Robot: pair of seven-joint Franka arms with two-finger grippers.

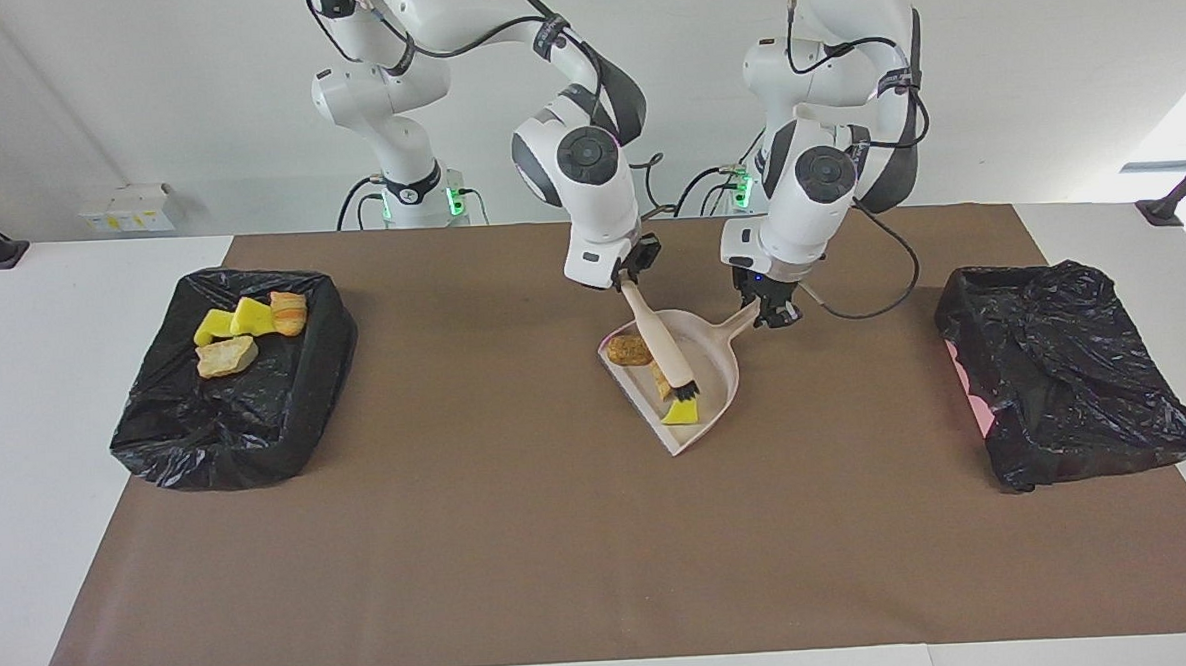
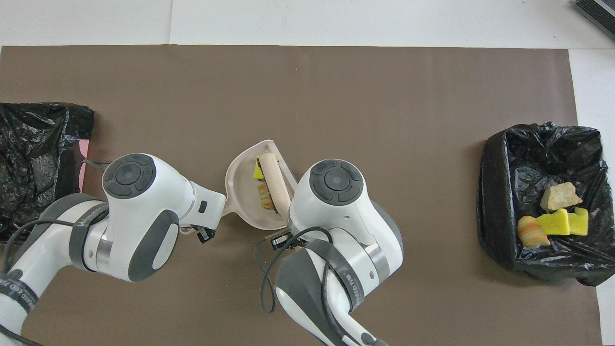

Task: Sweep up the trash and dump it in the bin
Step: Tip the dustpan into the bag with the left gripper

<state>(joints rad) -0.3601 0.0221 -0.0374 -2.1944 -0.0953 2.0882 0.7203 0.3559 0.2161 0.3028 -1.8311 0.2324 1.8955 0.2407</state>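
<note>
Gripping a brush (image 1: 660, 350) at frame centre, right hand (image 1: 634, 269) pinching its handle, left hand (image 1: 778, 312) pinching the dustpan (image 1: 711, 363) handle, scraps (image 1: 679, 412) inside, four more in the left-frame bin (image 1: 225, 389).

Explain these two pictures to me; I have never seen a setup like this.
Two white robot arms work at a table under brown paper. One picture faces them; the other looks down from above their end. The left end effector holds the handle of a pale pink dustpan. The right end effector holds a brush, its bristles down in the pan among three scraps. A black-lined bin at the right arm's end holds four more scraps. Another bagged bin sits at the left arm's end.
</note>
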